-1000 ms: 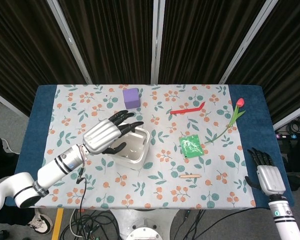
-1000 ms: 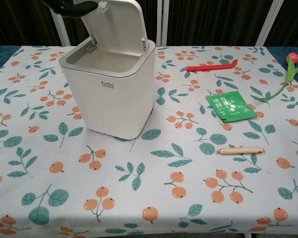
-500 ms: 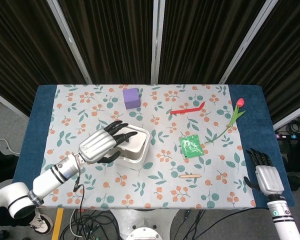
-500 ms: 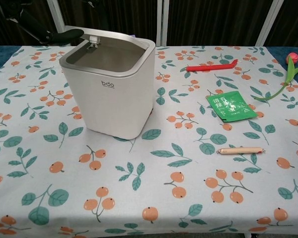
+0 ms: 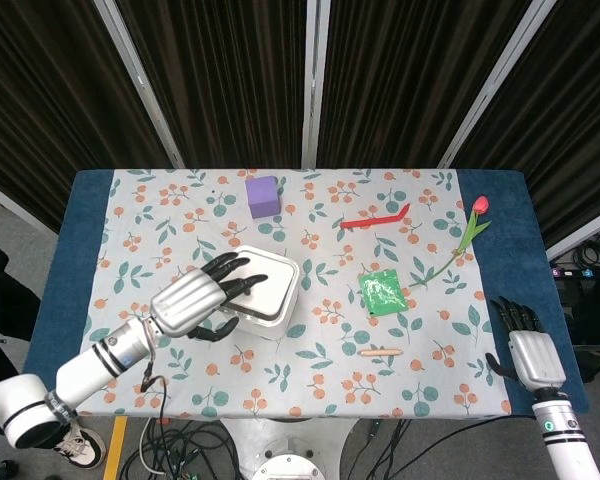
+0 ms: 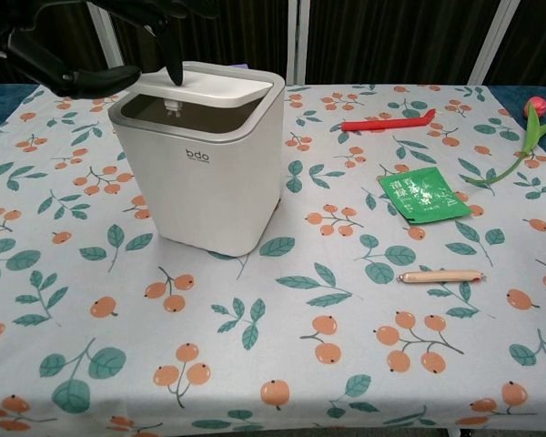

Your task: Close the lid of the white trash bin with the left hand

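Observation:
The white trash bin [image 6: 209, 164] stands left of centre on the floral cloth, and from above the bin [image 5: 265, 290] shows its flat top. Its lid [image 6: 214, 85] lies nearly flat over the opening, with a small gap at the front edge. My left hand [image 5: 195, 300] hovers over the bin's left side, its dark fingertips [image 5: 242, 282] pressing on the lid; in the chest view that hand [image 6: 100, 41] reaches in from the upper left. My right hand [image 5: 528, 350] rests by the table's right front corner, fingers apart, holding nothing.
A purple cube [image 5: 263, 196] sits behind the bin. To the right lie a red clip [image 6: 387, 120], a green packet [image 6: 423, 196], a red tulip [image 5: 468, 230] and a small wooden stick [image 6: 439, 275].
The lid has swung down from upright to almost flat. My left hand followed it down and toward me, fingers staying on the lid. The right hand has barely moved.

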You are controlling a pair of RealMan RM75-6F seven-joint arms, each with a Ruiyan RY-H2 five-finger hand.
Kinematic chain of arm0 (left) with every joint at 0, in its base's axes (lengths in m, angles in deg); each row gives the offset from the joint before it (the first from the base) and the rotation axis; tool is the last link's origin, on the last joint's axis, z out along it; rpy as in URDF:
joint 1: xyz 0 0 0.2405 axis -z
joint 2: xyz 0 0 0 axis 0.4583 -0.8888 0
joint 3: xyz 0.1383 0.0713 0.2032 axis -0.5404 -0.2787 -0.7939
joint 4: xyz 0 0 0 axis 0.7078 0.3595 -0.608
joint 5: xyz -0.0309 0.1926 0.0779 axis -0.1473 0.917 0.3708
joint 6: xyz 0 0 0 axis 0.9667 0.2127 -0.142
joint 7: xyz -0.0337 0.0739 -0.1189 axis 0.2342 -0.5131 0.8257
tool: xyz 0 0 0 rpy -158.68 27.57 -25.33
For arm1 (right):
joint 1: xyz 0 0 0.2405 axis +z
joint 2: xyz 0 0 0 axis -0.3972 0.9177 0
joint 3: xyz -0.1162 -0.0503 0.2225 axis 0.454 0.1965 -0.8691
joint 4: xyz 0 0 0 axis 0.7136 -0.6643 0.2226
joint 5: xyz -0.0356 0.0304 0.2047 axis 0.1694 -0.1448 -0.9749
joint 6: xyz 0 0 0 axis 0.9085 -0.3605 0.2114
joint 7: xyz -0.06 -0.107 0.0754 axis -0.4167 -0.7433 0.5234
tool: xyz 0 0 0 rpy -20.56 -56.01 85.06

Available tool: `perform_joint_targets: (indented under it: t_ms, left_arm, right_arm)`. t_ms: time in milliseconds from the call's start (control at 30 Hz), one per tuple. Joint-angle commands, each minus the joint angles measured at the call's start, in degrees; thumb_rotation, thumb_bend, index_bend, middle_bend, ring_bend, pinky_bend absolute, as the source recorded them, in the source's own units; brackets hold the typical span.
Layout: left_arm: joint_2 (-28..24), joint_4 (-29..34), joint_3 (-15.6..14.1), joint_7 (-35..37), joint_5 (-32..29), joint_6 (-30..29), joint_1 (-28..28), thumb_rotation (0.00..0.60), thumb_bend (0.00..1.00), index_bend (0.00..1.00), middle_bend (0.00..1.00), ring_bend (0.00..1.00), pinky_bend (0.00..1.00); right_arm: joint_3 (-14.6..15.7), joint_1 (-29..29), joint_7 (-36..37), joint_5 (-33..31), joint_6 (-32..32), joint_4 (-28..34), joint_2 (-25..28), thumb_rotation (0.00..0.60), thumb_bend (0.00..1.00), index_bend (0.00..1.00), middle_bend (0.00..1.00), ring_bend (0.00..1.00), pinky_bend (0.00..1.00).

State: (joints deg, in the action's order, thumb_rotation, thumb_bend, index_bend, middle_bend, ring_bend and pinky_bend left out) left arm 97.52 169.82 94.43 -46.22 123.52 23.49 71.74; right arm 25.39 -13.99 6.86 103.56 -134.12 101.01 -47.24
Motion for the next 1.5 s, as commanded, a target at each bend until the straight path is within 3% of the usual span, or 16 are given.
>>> perform_joint_targets:
  t_ms: [33, 967, 1300, 1400, 1500]
  left_arm:
    - [0.49, -0.42, -0.36, 0.05, 0.16, -0.26, -0.33, 0.400, 0.49, 0.03, 0.30, 0.00, 0.00]
    - [6.16, -3.30, -3.02, -1.88, 1.17, -1.19, -2.32, 0.404, 0.49, 0.03, 0.29, 0.00, 0.00]
    - [3.34, -1.94, -0.86, -1.84, 1.52, -7.18, -4.33, 0.404, 0.48, 0.03, 0.26, 0.00, 0.00]
    - [2.22, -2.17, -1.13, -2.00, 1.55, -10.71, -6.72, 0.447, 0.47, 0.03, 0.23, 0.00, 0.00]
    - [2.24, -3.75, -2.75, -2.95, 1.77, -15.00, -10.53, 0.538, 0.47, 0.03, 0.17, 0.00, 0.00]
  right_arm:
    - [0.00, -0.01, -0.05, -0.05, 0.02, 0.02, -0.02, 0.600, 0.22, 0.00, 0.00, 0.00, 0.00]
    - [-0.04, 0.09, 0.69, -0.58, 0.81, -0.80, -0.34, 0.600, 0.22, 0.00, 0.00, 0.00, 0.00]
    - [-0.16, -0.06, 1.19, -0.48, 0.36, -0.80, -0.10, 0.600, 0.22, 0.00, 0.00, 0.00, 0.00]
    - [-0.13, -0.15, 1.37, -0.27, 0.05, -0.76, 0.00, 0.600, 0.22, 0.00, 0.00, 0.00, 0.00]
    - [-0.24, -0.36, 1.73, 0.03, -0.74, -0.71, 0.19, 0.600, 0.22, 0.00, 0.00, 0.00, 0.00]
